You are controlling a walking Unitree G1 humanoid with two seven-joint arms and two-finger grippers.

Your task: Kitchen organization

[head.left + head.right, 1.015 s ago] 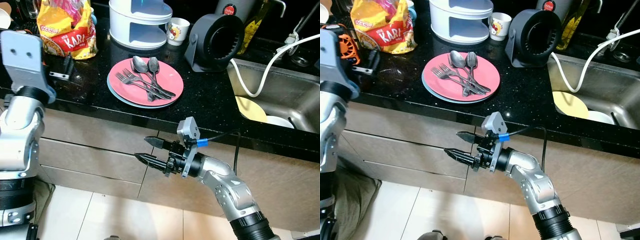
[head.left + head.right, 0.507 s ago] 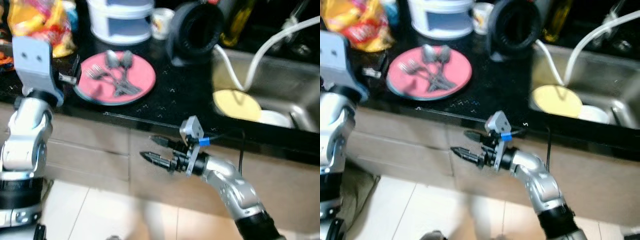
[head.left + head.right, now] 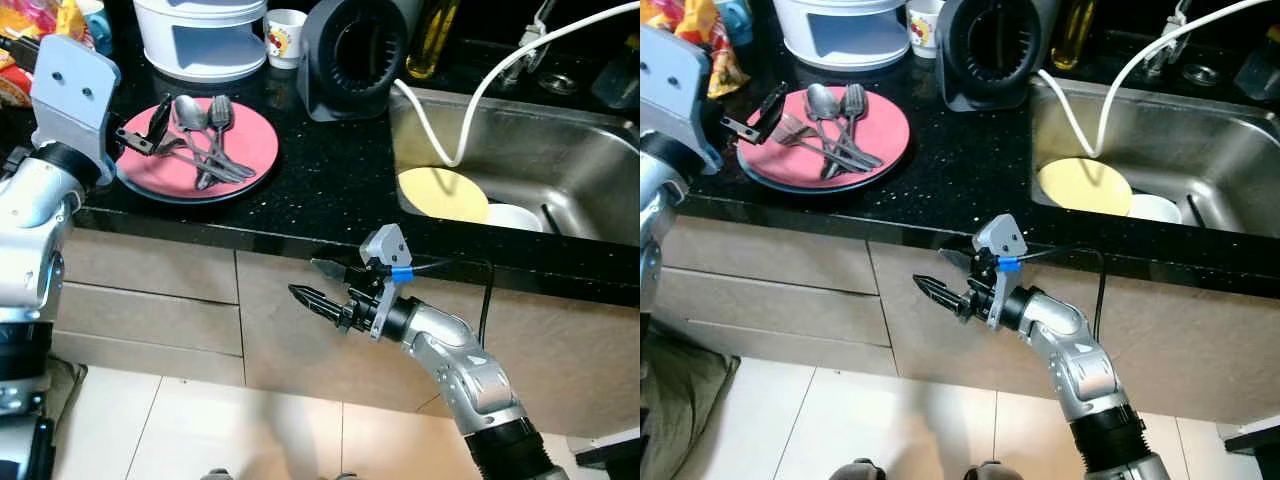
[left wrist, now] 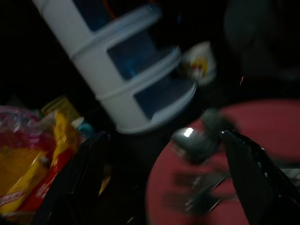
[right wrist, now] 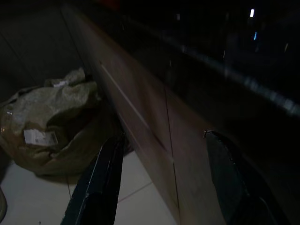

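A pink plate (image 3: 245,150) sits on the black counter, stacked on a pale blue one. It carries one spoon and several forks (image 3: 205,150). My left gripper (image 3: 145,130) hovers at the plate's left rim. It is open, and in the left wrist view its fingers (image 4: 89,178) stand wide apart with the plate and cutlery between them. My right gripper (image 3: 312,282) hangs below the counter edge in front of the beige cabinet fronts (image 3: 160,290). It is open and holds nothing.
Behind the plate stand a white tiered container (image 3: 200,35), a small cup (image 3: 284,35) and a black round appliance (image 3: 350,55). The steel sink (image 3: 560,150) on the right holds a yellow plate (image 3: 440,193), a white bowl (image 3: 515,215) and a white hose. A crumpled sack (image 5: 51,122) lies on the floor.
The whole picture has shifted because the camera moved. My left gripper has come in over the plate's left rim. My right gripper stays open in front of the cabinets.
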